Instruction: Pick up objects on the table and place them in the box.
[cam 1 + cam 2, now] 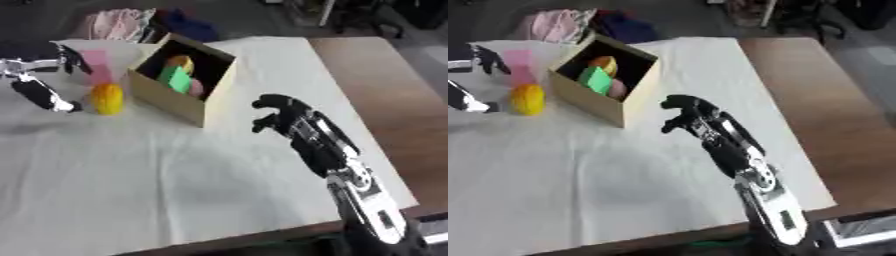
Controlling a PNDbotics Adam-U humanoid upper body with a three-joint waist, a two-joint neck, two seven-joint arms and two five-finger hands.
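Right hand (284, 117): reaching in from the lower right over the bench, hanging above the cloth just right of the box; its fingers (267, 103) are curling downward and holding nothing.
Right arm (363, 192): running black and silver from the lower right corner up to that hand.
Box (175, 100): sitting open-topped on the cloth toward the far left, turned cornerwise to the camera, tan outside and dark inside.
Green block (178, 79): lying inside the box, leaning against the near wall.
Orange piece (182, 62): resting inside the box behind the green block.
Pink ball (196, 88): showing inside the box just right of the green block, partly hidden by it.
Yellow object (108, 98): lying on the cloth just left of the box, outside it; rounded, and its exact shape is not clear.
Pink block (96, 65): standing upright on the cloth behind the yellow object, near the box's left wall.
Left hand (39, 92): coming in at the left edge, just left of the yellow object; its fingers (61, 104) are stretching out toward that object, with nothing between them.
Cloth (175, 175): covering most of the bench in white, wrinkling slightly.
Bench (385, 90): showing bare brown wood along the right side.
Clothes (118, 22): lying in a pink and dark heap beyond the far edge.
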